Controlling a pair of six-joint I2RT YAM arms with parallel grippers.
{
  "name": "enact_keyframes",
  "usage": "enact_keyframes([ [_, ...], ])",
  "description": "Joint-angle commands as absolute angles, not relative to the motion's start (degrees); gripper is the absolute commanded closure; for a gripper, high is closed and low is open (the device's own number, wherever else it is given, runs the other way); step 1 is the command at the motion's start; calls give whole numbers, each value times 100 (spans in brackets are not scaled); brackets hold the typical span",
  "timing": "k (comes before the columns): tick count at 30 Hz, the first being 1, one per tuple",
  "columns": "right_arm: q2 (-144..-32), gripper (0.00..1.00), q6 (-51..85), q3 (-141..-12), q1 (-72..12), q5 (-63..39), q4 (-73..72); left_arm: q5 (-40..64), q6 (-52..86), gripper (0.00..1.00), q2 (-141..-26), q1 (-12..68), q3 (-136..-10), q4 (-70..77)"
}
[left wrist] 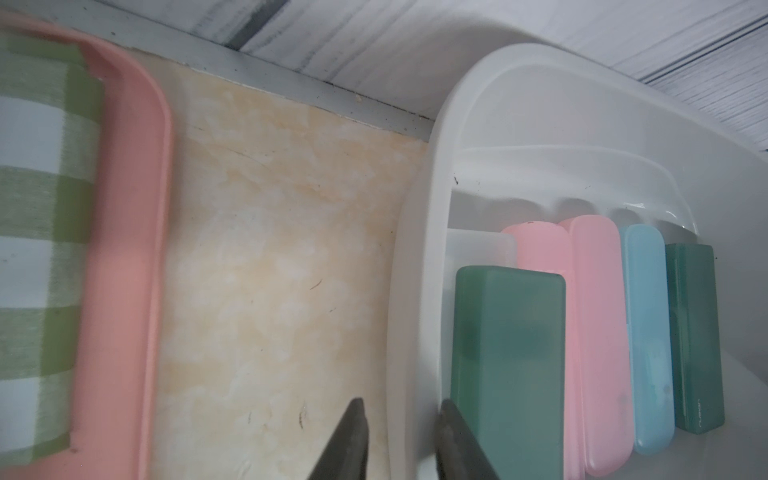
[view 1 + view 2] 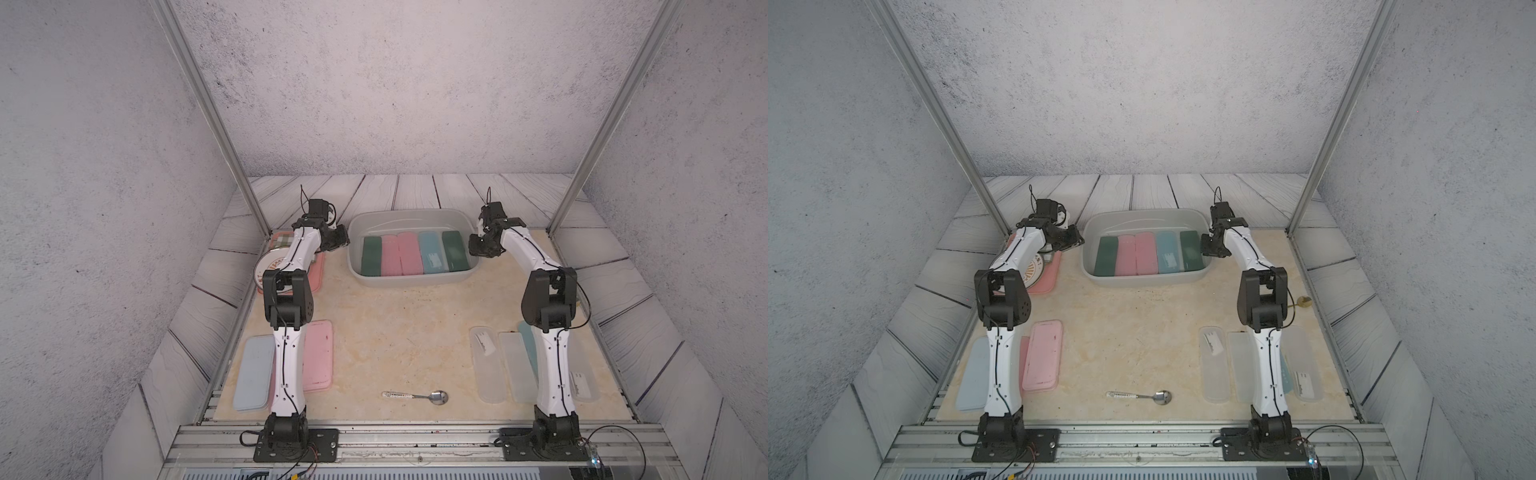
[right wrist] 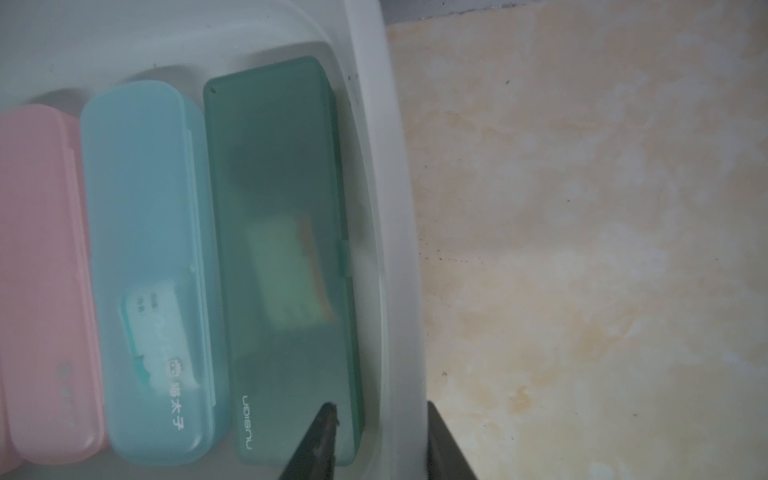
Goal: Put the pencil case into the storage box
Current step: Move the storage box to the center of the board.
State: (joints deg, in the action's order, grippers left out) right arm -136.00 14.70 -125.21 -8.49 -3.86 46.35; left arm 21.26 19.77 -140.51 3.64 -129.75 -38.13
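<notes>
Storage box: at the back of the counter, between the two arms.
Pencil cases: five lie flat, side by side, inside the box: green, pink, pink, blue, green.
Left hand: astride the box's left end wall, with one finger inside just beside the left-end green case and one outside. Whether it is clenched on the wall, I cannot tell.
Right hand: astride the right end wall, with one finger inside by the right-end green case and one outside. I cannot tell if it grips.
Pink tray: near the box's left end, not touching it.
</notes>
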Motion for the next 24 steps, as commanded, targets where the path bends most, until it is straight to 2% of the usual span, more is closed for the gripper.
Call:
enact_keyframes([
  [1, -13872, 69, 1376, -12644, -843, -280, 4731, 2235, 1999, 71, -14262, 375, -13088, -3794],
  [7, -13817, 74, 1321, -12599, -843, -281, 4715, 2153, 1925, 67, -14282, 384, -13087, -3823],
  [13, -13814, 79, 1299, -12586, -843, -312, 4755, 2109, 1866, 70, -14424, 419, -13096, -3873],
  [20, -13742, 81, 1268, -12579, -844, -481, 4971, 1995, 1695, 61, -14411, 510, -13058, -3964],
  [21, -13727, 81, 1258, -12577, -839, -492, 5011, 1983, 1703, 63, -14405, 511, -13044, -3966],
  [24, -13661, 82, 1239, -12480, -844, -492, 5036, 1948, 1727, 77, -14348, 511, -12996, -3939],
])
